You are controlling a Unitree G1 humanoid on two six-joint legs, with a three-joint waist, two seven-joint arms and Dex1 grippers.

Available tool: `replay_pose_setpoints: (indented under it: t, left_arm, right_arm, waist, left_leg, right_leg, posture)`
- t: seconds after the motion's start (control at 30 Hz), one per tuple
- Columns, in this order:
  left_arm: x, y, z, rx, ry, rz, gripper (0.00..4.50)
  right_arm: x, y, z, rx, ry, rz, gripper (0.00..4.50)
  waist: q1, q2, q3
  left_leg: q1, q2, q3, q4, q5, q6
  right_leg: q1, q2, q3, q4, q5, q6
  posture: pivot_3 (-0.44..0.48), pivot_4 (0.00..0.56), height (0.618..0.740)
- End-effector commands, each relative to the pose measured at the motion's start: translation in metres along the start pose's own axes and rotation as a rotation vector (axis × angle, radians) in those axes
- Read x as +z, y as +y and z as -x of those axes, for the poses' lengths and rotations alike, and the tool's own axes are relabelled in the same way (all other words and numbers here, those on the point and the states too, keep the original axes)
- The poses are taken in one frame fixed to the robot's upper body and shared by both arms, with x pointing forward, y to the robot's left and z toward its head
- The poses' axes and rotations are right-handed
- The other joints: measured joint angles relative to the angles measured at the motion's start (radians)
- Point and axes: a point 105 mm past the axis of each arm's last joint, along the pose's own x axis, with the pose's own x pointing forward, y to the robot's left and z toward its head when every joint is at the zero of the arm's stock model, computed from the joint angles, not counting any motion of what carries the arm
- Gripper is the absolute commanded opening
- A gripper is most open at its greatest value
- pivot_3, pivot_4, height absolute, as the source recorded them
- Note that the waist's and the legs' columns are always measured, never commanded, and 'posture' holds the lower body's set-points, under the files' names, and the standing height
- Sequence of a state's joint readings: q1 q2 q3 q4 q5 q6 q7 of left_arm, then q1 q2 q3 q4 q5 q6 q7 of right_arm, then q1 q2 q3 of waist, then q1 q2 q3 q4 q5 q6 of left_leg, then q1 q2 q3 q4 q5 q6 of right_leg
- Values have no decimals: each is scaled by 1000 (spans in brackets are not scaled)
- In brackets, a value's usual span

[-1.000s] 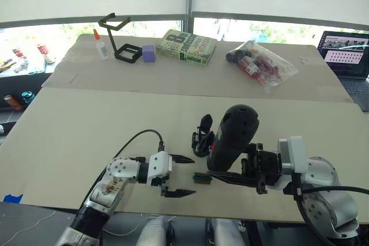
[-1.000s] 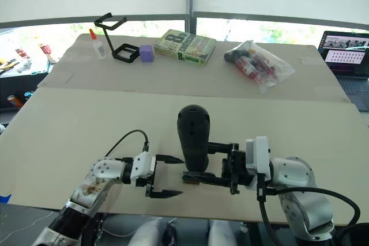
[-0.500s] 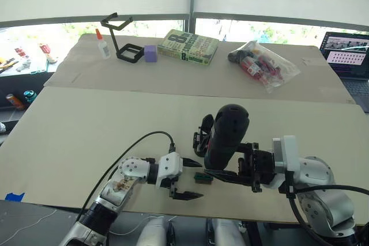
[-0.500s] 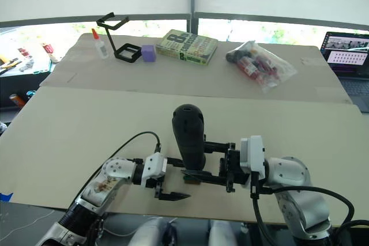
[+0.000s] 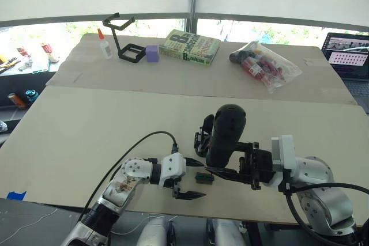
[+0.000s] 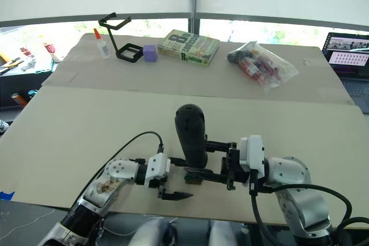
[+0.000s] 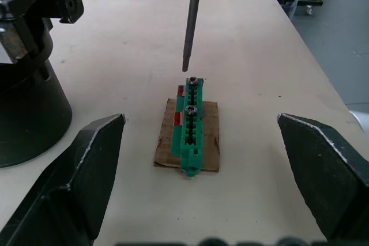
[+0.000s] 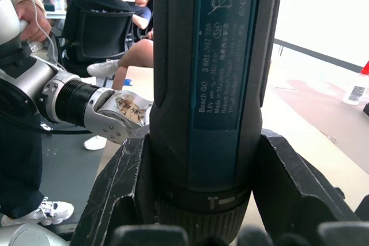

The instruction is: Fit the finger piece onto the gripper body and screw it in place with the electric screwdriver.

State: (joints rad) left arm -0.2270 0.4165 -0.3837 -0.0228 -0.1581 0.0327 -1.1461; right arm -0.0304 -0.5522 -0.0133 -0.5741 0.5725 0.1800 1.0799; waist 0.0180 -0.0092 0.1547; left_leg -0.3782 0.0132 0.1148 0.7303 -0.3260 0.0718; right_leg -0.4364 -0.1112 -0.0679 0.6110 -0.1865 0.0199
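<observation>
My right gripper (image 5: 228,159) is shut on the electric screwdriver (image 5: 226,133), a thick black tool held upright near the table's front edge. Its thin metal bit (image 7: 193,18) points down just above a small green block with two screws (image 7: 191,125) on a brown card. My left gripper (image 5: 200,180) stands open with a finger on either side of that block, not touching it. The gripper body (image 5: 203,136), black with a rounded base (image 7: 29,84), stands just behind the screwdriver and is partly hidden by it. The finger piece is on the gripper body.
At the table's back stand a black wire-frame stand (image 5: 122,38), a glue bottle (image 5: 105,45), a purple block (image 5: 152,53), a book (image 5: 190,47) and a clear bag of items (image 5: 262,64). A laptop (image 5: 349,50) sits far right. People sit beyond the table edge (image 8: 109,21).
My left gripper has moved right, up to the green block. The screwdriver has tilted a little more upright in my right gripper.
</observation>
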Motion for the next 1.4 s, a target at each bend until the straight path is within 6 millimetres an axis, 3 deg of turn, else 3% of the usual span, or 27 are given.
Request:
replay_pose_setpoints:
  t: [0.03,0.6,1.4]
  left_arm:
    - [-2,-10,-7,-28,4,15,4500]
    - [-14,-23,-5,-44,26,37,4500]
    - [-8,-25,0,-42,29,46,4500]
  right_arm:
    - [14,1,2,5,-45,58,1929]
    - [9,2,2,7,-33,47,1929]
    - [10,1,-3,23,-41,57,1929]
  waist:
    - [0,0,0]
    - [-6,0,0]
    - [-6,0,0]
  left_leg:
    - [0,0,0,0,0,0]
    - [1,0,0,0,0,0]
    - [1,0,0,0,0,0]
  right_leg:
    - [0,0,0,0,0,0]
    - [0,0,0,0,0,0]
    - [0,0,0,0,0,0]
  posture:
    - [0,150,740]
    - [0,150,740]
    - [0,150,740]
